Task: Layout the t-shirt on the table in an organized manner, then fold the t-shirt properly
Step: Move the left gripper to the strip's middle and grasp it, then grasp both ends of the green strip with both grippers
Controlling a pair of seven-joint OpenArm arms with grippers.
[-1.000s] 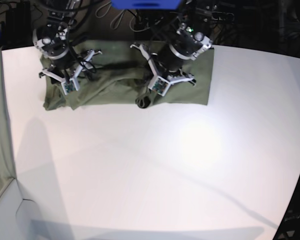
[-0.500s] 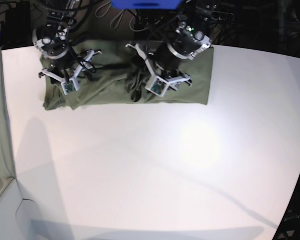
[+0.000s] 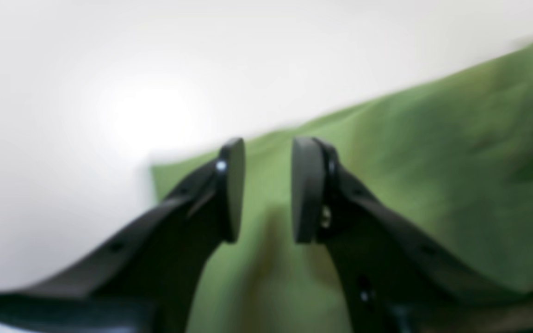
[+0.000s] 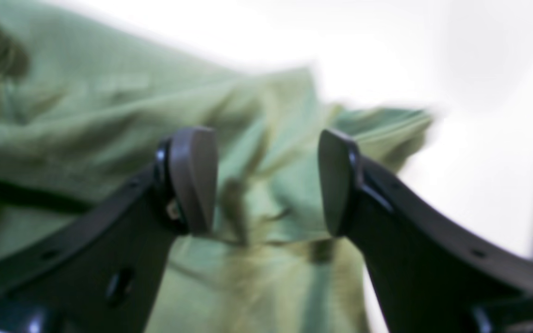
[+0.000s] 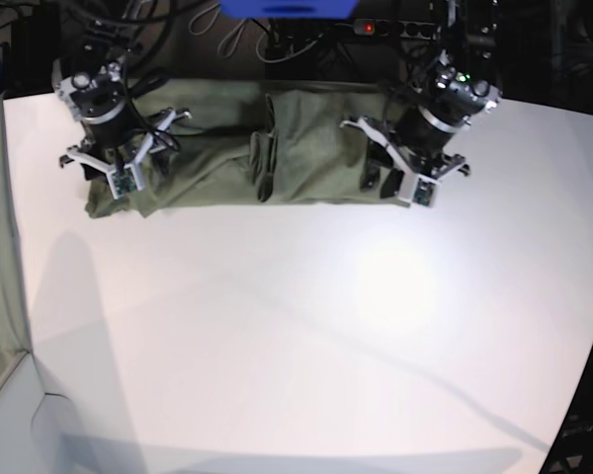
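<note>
At the far edge of the counter [image 5: 306,326], the t-shirt [image 5: 306,163] lies in a long band. The left gripper [image 3: 266,189] has let go near the shirt's middle and moved to its end, jaws narrowly parted and empty; the right gripper [image 4: 266,180] hangs wide over the opposite end, ready for spreading

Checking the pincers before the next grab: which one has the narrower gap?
The left pincer, over the smooth corner of the t-shirt; the right pincer gapes wider above rumpled cloth.
</note>
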